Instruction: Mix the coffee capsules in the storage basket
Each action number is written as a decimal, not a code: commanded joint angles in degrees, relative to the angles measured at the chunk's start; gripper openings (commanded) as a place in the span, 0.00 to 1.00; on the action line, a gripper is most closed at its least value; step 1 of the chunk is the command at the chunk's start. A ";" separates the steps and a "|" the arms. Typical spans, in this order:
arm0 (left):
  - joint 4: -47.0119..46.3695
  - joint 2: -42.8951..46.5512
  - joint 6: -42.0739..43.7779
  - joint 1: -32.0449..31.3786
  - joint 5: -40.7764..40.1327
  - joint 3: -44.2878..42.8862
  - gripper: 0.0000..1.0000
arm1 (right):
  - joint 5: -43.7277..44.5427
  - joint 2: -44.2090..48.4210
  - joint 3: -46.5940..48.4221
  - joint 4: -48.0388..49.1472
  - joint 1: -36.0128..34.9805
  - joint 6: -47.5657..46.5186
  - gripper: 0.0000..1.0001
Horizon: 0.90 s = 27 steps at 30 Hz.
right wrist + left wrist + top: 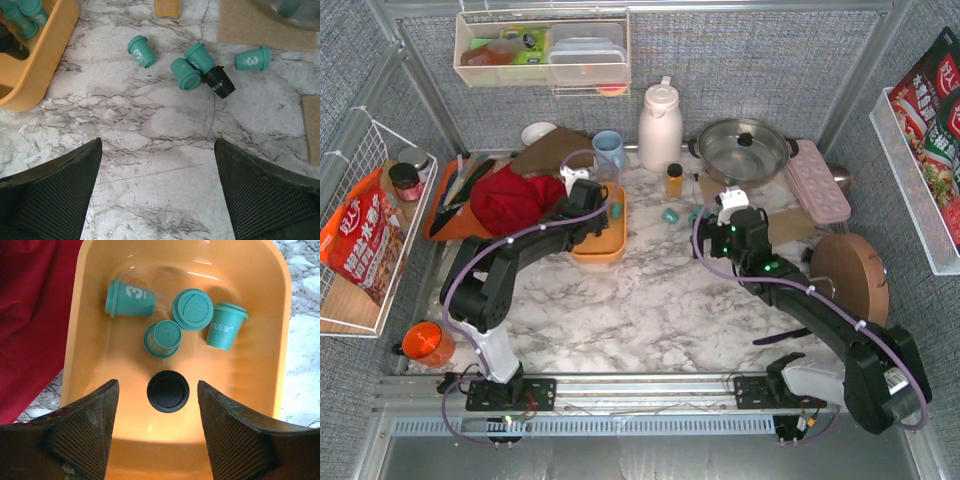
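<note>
Marbled white worktop (160,125), clutter along the back edge. Left end effector (157,390) is open, jaws wide apart, above the shallow orange-yellow plastic storage basket (240,390). One black cup-shaped coffee capsule (168,391) stands on end between the fingers, clear of both. Four teal cup-shaped coffee capsules (163,339) lie just beyond it, two on their sides. Right end effector (157,150) is open over bare marble. Ahead of it are four loose teal capsules (140,51) and one loose black capsule (219,82), outside the basket, on its right.
</note>
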State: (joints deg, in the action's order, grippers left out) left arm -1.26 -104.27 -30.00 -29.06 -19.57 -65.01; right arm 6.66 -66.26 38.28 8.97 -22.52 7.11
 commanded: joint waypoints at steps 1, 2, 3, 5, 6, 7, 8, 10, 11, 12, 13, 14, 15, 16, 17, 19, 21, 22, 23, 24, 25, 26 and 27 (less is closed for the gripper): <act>-1.04 2.19 0.21 0.13 -1.24 0.53 0.75 | -2.56 -2.98 2.36 -0.95 0.01 0.72 0.98; -1.34 3.15 -0.10 0.12 -1.40 1.03 0.77 | -2.87 -4.05 3.12 -0.77 0.01 0.60 0.98; -1.78 4.17 -0.20 0.11 -1.31 1.68 0.82 | -3.28 -5.50 4.25 -0.60 -0.02 0.35 0.98; -2.17 6.47 -1.39 0.22 -2.07 2.96 0.99 | -4.21 -9.36 6.71 -0.42 0.00 -0.51 0.97; -2.29 7.66 -1.84 0.50 -1.74 3.64 1.00 | -4.70 -11.36 8.03 -0.50 -0.05 -1.05 0.97; -2.28 9.23 -2.62 0.93 -0.30 4.28 1.00 | -5.37 -13.42 9.63 -0.64 0.01 -1.84 0.96; -2.10 9.84 -3.82 1.47 0.91 4.81 1.00 | -6.34 -15.50 11.20 -0.93 0.01 -2.79 0.94; -1.54 11.79 -5.32 2.68 4.03 5.44 1.00 | -7.98 -20.19 15.16 -1.96 0.00 -4.66 0.90; -1.15 12.48 -5.60 3.11 5.68 5.62 0.99 | -8.56 -22.82 17.39 -2.79 0.01 -5.44 0.88; -0.68 13.22 -5.76 3.42 6.63 5.72 0.99 | -8.89 -25.41 20.34 -4.01 -0.04 -6.30 0.86; -0.08 14.01 -5.63 3.42 7.39 5.77 0.99 | -9.32 -27.85 22.69 -5.23 0.02 -6.95 0.83; 0.56 14.95 -5.41 3.43 8.12 5.88 0.99 | -9.77 -30.36 25.20 -6.34 0.10 -7.80 0.80; 1.04 15.97 -5.22 3.44 8.78 6.13 0.99 | -10.23 -32.52 27.40 -7.48 0.03 -8.41 0.77; 0.93 17.17 -5.08 3.44 9.54 6.76 0.99 | -10.60 -34.91 29.45 -8.57 0.04 -9.03 0.73; 0.34 18.56 -4.99 3.45 10.44 7.69 0.99 | -10.69 -37.10 31.67 -9.75 0.05 -9.58 0.70; -0.69 21.23 -4.91 3.45 12.05 9.51 0.99 | -10.69 -41.04 35.94 -13.19 0.07 -10.40 0.66; -0.41 23.33 -5.30 3.47 12.33 10.74 0.99 | -10.70 -44.32 39.06 -15.37 0.11 -11.12 0.61; -0.23 24.32 -5.33 3.43 12.53 11.31 0.99 | -10.62 -45.67 40.33 -16.11 0.12 -11.44 0.59; -0.12 25.14 -5.44 3.42 12.95 11.77 0.99 | -10.57 -46.82 41.36 -16.90 0.16 -11.61 0.58; -0.07 25.98 -5.59 3.41 13.38 12.16 0.99 | -10.48 -47.78 42.29 -17.41 0.14 -11.82 0.56; -0.38 26.88 -5.52 3.40 13.87 12.64 0.99 | -10.42 -48.53 42.92 -17.78 0.20 -11.98 0.56; -1.17 27.71 -5.40 3.46 14.82 13.60 0.99 | -10.17 -49.09 43.34 -17.90 0.23 -12.09 0.55; -2.61 28.71 -5.24 3.45 15.70 14.41 0.99 | -9.96 -49.58 43.61 -17.90 0.26 -12.22 0.55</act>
State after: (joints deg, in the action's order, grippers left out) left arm -1.28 -78.11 -35.18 -25.74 -7.29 -52.53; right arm -3.44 -114.28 80.25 -6.00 -22.33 -3.64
